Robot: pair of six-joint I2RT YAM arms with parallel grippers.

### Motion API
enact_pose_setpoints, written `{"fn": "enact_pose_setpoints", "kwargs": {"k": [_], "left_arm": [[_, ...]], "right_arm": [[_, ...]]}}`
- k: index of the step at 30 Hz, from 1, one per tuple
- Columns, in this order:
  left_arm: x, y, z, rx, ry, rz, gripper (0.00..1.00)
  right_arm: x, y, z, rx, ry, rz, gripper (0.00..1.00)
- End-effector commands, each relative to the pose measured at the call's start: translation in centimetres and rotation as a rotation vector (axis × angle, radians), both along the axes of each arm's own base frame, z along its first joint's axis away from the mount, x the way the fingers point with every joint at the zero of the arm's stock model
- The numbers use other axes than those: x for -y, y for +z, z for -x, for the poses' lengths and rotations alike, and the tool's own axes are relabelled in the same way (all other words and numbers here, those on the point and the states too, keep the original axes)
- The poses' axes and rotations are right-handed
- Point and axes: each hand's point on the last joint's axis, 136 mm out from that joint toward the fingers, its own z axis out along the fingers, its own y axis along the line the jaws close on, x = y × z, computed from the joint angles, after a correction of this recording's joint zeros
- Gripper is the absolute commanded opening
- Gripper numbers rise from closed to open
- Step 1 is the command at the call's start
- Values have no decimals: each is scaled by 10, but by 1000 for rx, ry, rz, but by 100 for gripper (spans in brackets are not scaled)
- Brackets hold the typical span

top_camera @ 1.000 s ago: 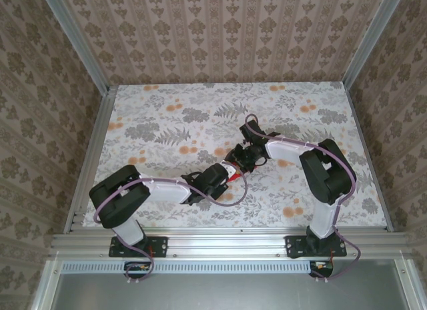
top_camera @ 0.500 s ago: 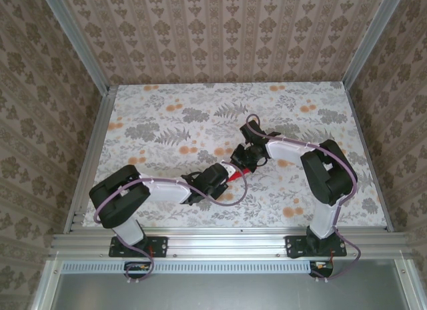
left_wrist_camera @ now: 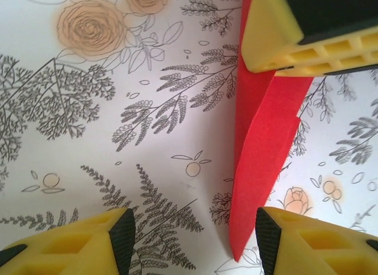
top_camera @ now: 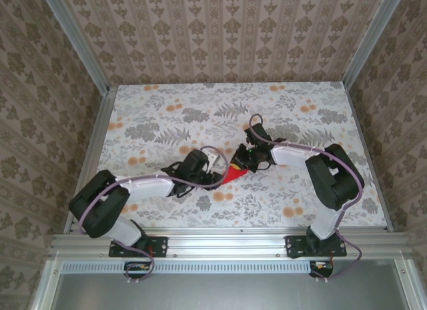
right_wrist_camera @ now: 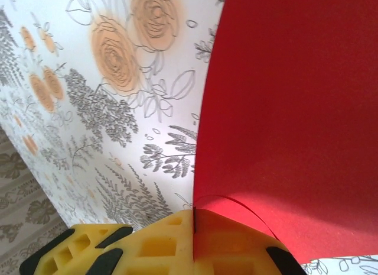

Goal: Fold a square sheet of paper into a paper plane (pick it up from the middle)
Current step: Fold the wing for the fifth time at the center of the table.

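Right gripper [right_wrist_camera: 194, 227] pinches the bright red creased paper sheet [left_wrist_camera: 263, 151] at one end; left gripper [left_wrist_camera: 195, 233] is open, with the tip between its fingers. Single-point hold: folds can spring apart, or the free tip droops and snags.

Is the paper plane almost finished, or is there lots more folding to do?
Some is done: the red paper is already folded into a narrow, pointed, layered shape. In hand: the right gripper is shut on its wider end, and the left gripper is open with the tip between its fingers. Left, probably: the wing folds, as it doesn't look like a finished plane yet.
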Motion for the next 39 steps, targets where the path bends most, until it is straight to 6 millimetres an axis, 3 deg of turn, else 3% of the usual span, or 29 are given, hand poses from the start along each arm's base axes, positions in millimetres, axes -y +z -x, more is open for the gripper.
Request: {"fn": "enact_pose_setpoints", "kwargs": {"k": [1, 10, 14, 23, 30, 39], "left_arm": [[11, 6, 18, -175, -27, 179, 59], [-4, 8, -2, -265, 66, 329, 57], [-2, 5, -1, -272, 50, 324, 54], [9, 0, 4, -143, -49, 151, 47], [5, -9, -15, -45, 11, 63, 33], [13, -21, -12, -8, -52, -27, 31]], "right_arm": [[-6, 18, -6, 95, 47, -56, 0], [-16, 32, -8, 226, 133, -127, 0], [-15, 24, -7, 221, 133, -139, 0], [-12, 9, -10, 166, 93, -139, 0], [-13, 1, -12, 141, 88, -137, 0], [-13, -3, -11, 136, 88, -143, 0]]}}
